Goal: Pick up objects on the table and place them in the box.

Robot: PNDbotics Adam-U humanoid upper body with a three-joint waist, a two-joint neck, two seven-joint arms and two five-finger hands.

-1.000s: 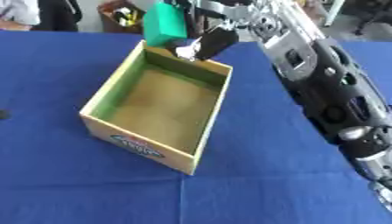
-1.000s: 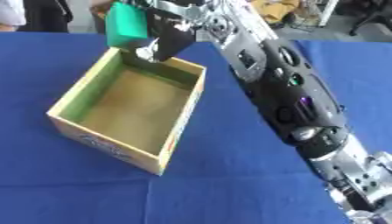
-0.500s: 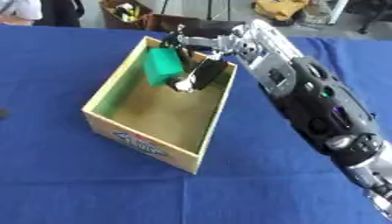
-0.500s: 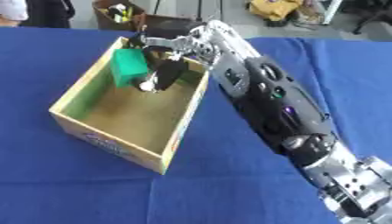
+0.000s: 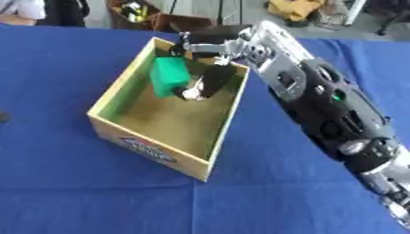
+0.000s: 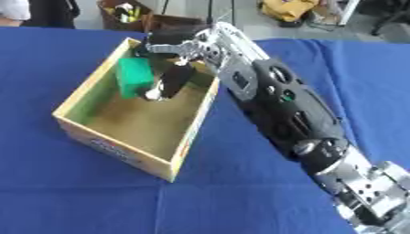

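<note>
An open cardboard box (image 5: 108,106) with a green-tinted inside stands on the blue table (image 5: 72,183). My right arm reaches in from the lower right, over the box's far right corner. My right hand (image 5: 210,77) is inside the box, low against the far end, shut on a green block (image 5: 169,75). The block is pinched between the fingers above it and the thumb beside it. It is upright, near the box's left wall, and I cannot tell whether it touches the floor. My left hand shows in no view.
A small dark thing (image 5: 2,117) lies at the table's left edge. Beyond the far table edge stand a brown bin with clutter (image 5: 140,13) and a yellow bag (image 5: 294,9). Blue cloth stretches in front of the box and to its left.
My right hand has brought the green block down from above the box's far rim into the box, and it now sits lower and nearer the left wall. The camera has shifted slightly.
</note>
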